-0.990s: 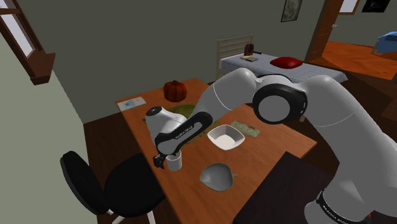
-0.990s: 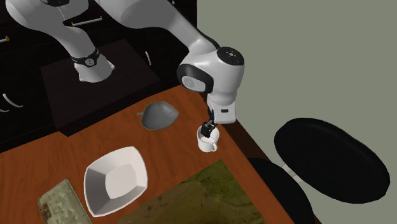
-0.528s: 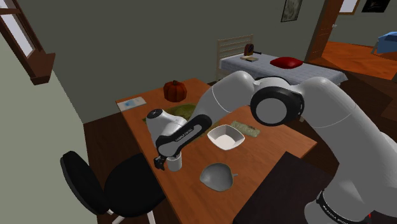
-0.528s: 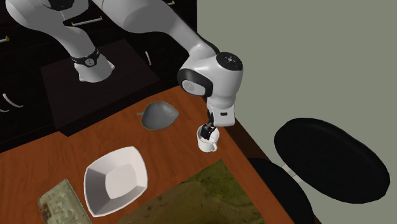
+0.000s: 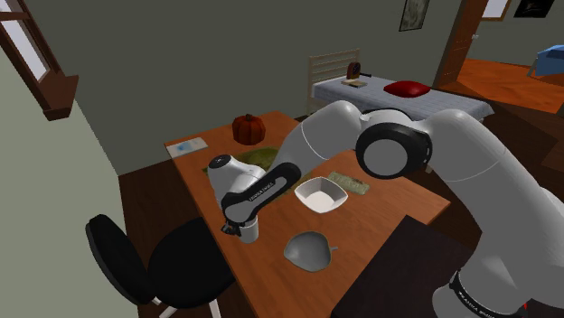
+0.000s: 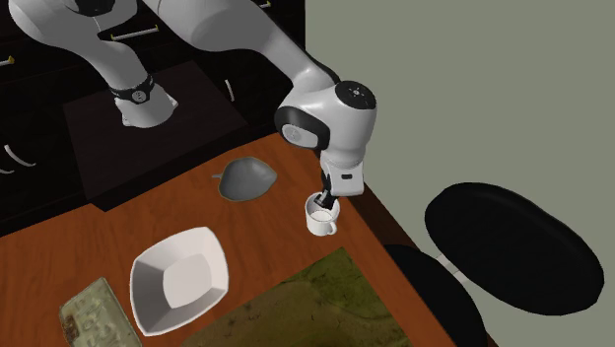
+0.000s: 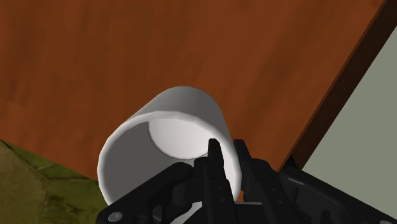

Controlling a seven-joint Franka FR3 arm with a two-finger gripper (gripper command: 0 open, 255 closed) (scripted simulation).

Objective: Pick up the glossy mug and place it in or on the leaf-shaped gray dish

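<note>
the black gripper (image 7: pixel 228 149) pinches the wall of the white mug (image 5: pixel 247 232), one finger inside the rim and one outside. the mug is upright, low and left of centre in the shoulder view, by the edge of the reddish-brown wooden table (image 5: pixel 398 203) nearest the black chair (image 5: pixel 136 262). the gray leaf-shaped dish (image 5: pixel 308 249) lies apart from the mug to its lower right, below a white square bowl (image 5: pixel 322 193), with an orange pumpkin (image 5: pixel 248 128) higher up the table and, at upper right, a bed (image 5: pixel 443 98) with a red pillow (image 5: pixel 408 88) against gray-green walls.
</note>
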